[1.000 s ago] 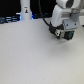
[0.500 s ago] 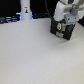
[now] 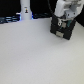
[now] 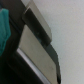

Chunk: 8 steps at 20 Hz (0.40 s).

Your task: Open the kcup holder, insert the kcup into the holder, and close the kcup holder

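Observation:
The kcup holder (image 3: 63,29), a black boxy unit, stands at the far right of the exterior view. My white gripper (image 3: 61,22) hangs right over it, with its fingers down against the holder's top front. The picture is too blurred to tell whether the jaws are open or shut. The wrist view is very close and blurred. It shows dark edges of the kcup holder (image 4: 39,26) against the pale table. A teal-green patch (image 4: 4,30) sits at one side, possibly the kcup, but I cannot tell. No kcup shows in the exterior view.
A tall white post (image 3: 25,9) with a blue glow at its base stands at the back on the exterior view's left. Dark equipment lines the back edge. The pale table (image 3: 30,55) spreads across the front.
The arm stays over the black holder and has clearly moved upward. The holder's upper part has risen with it.

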### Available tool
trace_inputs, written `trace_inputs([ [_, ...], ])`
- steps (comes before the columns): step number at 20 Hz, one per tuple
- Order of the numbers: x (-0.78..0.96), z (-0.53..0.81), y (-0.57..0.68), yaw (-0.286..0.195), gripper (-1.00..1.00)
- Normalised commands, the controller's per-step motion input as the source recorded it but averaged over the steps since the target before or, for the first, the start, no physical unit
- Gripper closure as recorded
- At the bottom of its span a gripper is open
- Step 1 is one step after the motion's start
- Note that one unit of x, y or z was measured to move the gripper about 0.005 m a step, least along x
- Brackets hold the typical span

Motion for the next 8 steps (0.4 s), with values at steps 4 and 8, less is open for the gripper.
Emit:
trace_inputs([
  [4,0.06,1.0,0.15,0.043,-1.0],
  [8,0.07,0.56,0.12,0.004,-1.0],
])
